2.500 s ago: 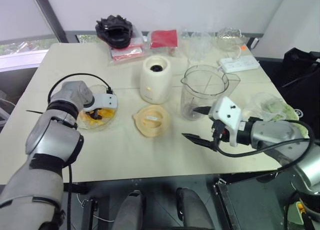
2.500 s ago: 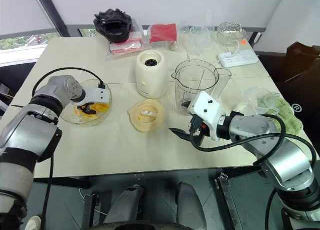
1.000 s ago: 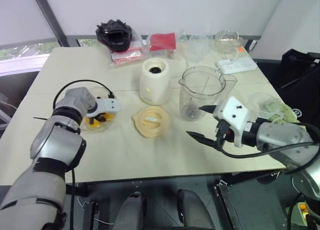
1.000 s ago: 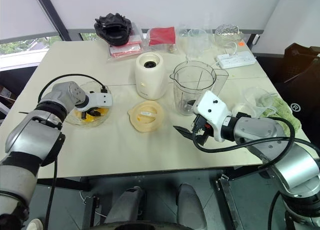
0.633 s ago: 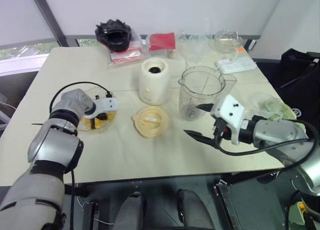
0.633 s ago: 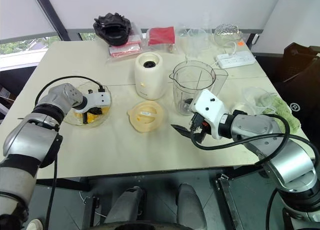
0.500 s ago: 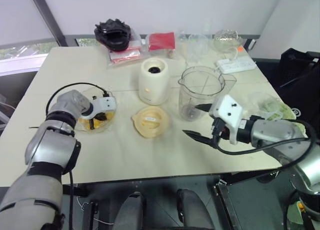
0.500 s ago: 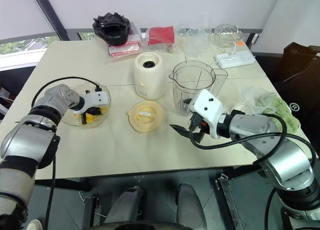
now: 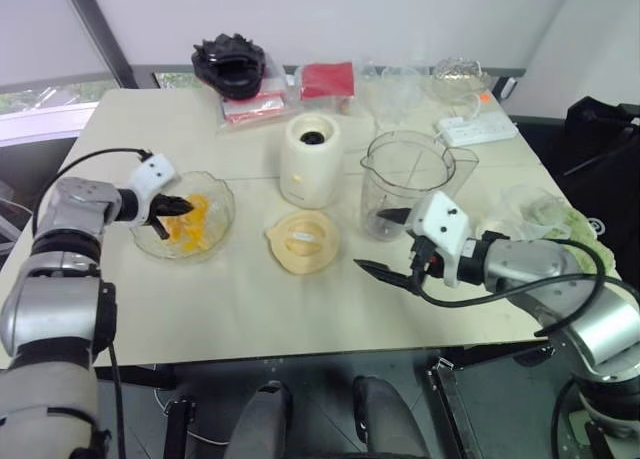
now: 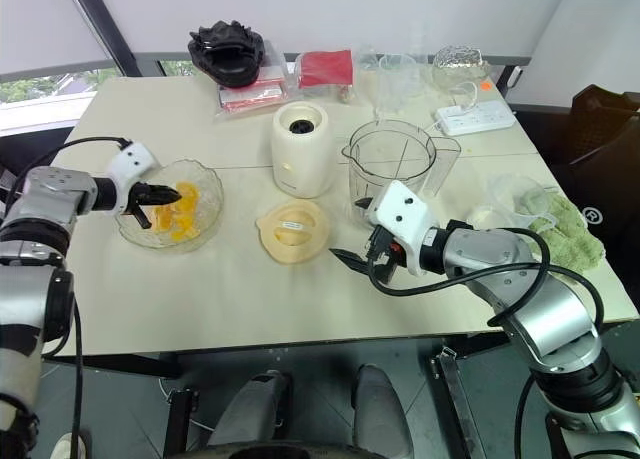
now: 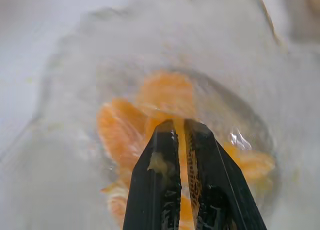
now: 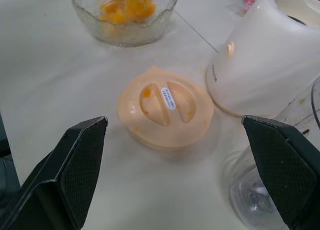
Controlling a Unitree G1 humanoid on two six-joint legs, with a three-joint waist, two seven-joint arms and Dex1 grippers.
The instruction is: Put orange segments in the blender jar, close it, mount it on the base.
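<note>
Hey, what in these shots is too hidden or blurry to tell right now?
- Left gripper: fingers shut, something pale between them; whether it's a segment is unclear in the left wrist view.
- Orange segments: count unreadable, overlapping in the glass bowl.
- Lid: label print too small.

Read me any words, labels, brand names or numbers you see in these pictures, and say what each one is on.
No text can be read.
White sticker on the cream lid: print too small to read.
Small vertical mark on the base, low on its side: too blurred to read.
Round mark on the dark bag past the table's right edge: a sign, not legible.
</note>
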